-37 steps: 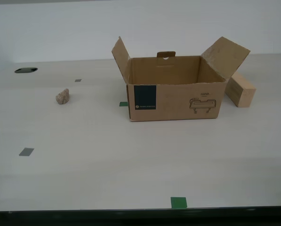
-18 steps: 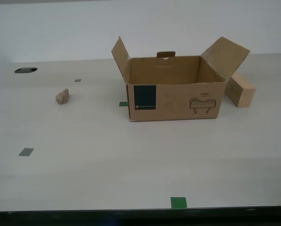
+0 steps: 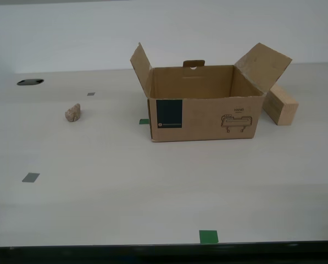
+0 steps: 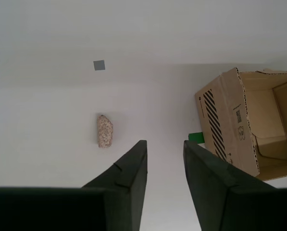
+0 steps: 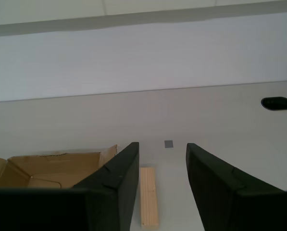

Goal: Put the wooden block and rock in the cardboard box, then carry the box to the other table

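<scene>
The open cardboard box (image 3: 205, 113) stands mid-table with its flaps up and a navy label on its front; it also shows as the box (image 4: 249, 122) and the box (image 5: 52, 168) in the wrist views. The wooden block (image 3: 281, 104) lies just beyond the box toward the exterior view's right. The rock (image 3: 72, 113) lies apart toward the exterior view's left. My second gripper (image 4: 165, 144) hangs open above the table, with the rock (image 4: 105, 131) ahead of one finger. My first gripper (image 5: 162, 147) is open too, the block (image 5: 148, 195) below between its fingers. Neither arm appears in the exterior view.
Green tape marks (image 3: 209, 236) and grey ones (image 3: 30, 177) dot the beige table. A dark oval hole (image 3: 30, 82) sits far back at the exterior view's left. A white wall rises behind the table. The table's front edge runs along the exterior view's bottom.
</scene>
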`<state>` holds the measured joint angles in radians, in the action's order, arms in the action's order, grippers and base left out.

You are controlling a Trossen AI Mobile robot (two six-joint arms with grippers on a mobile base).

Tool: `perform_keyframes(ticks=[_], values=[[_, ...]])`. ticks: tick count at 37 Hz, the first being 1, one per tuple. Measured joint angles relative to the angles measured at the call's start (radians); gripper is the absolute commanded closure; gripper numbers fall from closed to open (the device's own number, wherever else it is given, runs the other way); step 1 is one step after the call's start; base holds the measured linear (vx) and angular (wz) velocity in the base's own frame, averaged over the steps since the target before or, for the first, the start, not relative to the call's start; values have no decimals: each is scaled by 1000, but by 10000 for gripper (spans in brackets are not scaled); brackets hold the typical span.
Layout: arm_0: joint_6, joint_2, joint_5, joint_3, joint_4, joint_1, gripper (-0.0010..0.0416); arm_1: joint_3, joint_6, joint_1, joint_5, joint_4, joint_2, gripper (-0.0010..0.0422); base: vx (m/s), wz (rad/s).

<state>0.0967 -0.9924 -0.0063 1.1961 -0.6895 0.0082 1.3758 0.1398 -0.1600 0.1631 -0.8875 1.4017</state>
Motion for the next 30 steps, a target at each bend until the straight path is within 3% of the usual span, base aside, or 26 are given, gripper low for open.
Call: perform_keyframes(ticks=[5, 11, 18, 30], values=[[0, 0, 0, 0, 0, 0, 170, 0, 13, 0, 0, 3, 0, 232, 0, 0], [0, 0, 0, 0, -2, -1, 84, 0, 82, 0, 0, 35, 0, 175, 0, 0], [1, 0, 0, 0, -10, 0, 9, 0, 87, 0, 0, 59, 0, 117, 0, 0], [5, 0, 0, 63, -63, 0, 16, 0, 79, 0, 0, 60, 0, 48, 0, 0]])
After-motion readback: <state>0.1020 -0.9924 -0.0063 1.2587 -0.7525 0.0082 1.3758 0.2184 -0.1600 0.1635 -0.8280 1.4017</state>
